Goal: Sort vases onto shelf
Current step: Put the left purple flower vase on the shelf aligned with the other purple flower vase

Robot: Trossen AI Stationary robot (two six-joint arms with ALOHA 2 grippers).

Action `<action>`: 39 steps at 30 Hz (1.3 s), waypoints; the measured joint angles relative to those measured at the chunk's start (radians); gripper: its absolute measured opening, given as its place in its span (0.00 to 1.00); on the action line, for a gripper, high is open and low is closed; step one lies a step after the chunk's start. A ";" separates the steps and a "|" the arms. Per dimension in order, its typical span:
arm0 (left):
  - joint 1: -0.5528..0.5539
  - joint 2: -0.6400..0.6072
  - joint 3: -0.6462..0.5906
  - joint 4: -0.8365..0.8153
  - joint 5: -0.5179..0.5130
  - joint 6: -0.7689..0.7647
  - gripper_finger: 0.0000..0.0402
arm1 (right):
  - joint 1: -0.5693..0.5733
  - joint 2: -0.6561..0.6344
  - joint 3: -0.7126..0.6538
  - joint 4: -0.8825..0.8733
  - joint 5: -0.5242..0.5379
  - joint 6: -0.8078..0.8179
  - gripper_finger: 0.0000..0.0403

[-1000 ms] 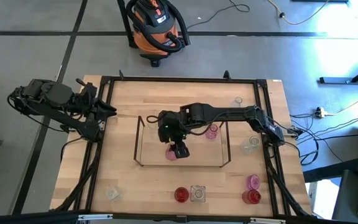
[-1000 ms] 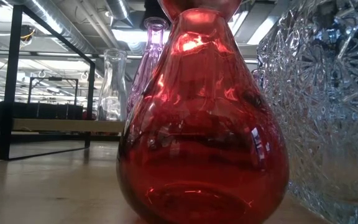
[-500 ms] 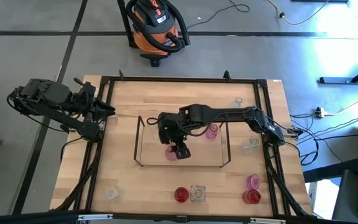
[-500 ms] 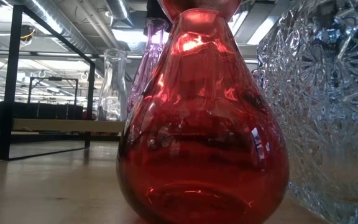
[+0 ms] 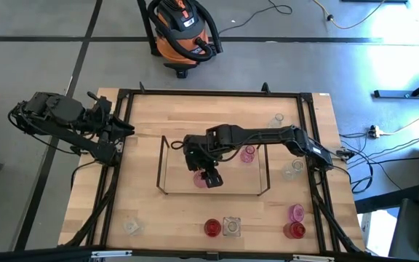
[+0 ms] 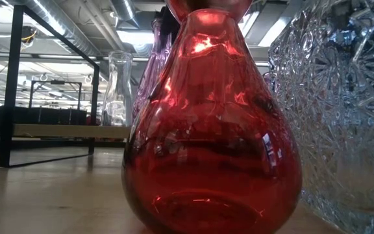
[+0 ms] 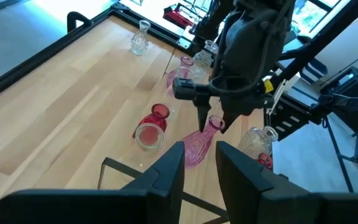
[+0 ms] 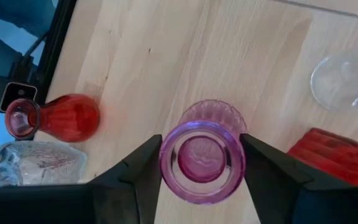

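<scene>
High view: task roughly a third done at best, judging by positions. Shelf (image 5: 162, 166), a thin dark wire rack, sits mid-worktop (image 5: 140, 211). Within its outline: a pink vase (image 5: 249, 153) toward the right end, something red partly hidden under the right arm, and the pink ribbed vase (image 5: 202, 180) now in the right claw (image 5: 209, 179).

Right wrist view: right claw's fingers (image 8: 135, 171) press both sides of that pink ribbed vase (image 8: 202, 158), gripping it upright at the rim, mouth up, nothing inside. Whether it touches the worktop I can't tell.

Left to sort, all outside the shelf:
- front edge: red vase (image 5: 212, 228), cut-glass jar (image 5: 230, 226), clear vase (image 5: 132, 226)
- front right: pink vase (image 5: 295, 212), red jar (image 5: 294, 231)
- right side: clear jar (image 5: 292, 169)
- back right: small clear vase (image 5: 278, 118)

Every vase whose mouth shows looks empty: no water, no stems.

Left claw (image 5: 124, 127) is parked at the worktop's left edge, off the work; left wrist view shows its fingers (image 7: 169, 168) apart, holding nothing.

Low view is filled by the red vase (image 6: 210, 123) and cut-glass jar (image 6: 343, 97) up close, so it adds little.
</scene>
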 joint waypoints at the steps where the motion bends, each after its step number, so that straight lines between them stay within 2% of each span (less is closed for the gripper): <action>1: 0.000 0.000 0.000 0.000 0.000 0.000 0.21 | 0.000 -0.001 0.000 0.001 0.000 0.000 0.46; 12: 0.000 0.000 0.000 0.000 0.000 0.000 0.21 | 0.000 -0.001 0.000 0.022 -0.003 0.024 0.32; 22: 0.000 0.000 0.000 0.001 0.000 -0.001 0.21 | -0.001 -0.001 0.000 0.012 -0.003 0.026 0.33; 27: 0.000 0.000 0.000 0.001 0.000 -0.001 0.21 | -0.001 -0.006 0.002 -0.056 -0.007 0.029 0.33; 39: 0.000 0.000 0.000 0.001 -0.004 0.012 0.21 | -0.001 -0.073 0.000 -0.106 -0.008 0.135 0.33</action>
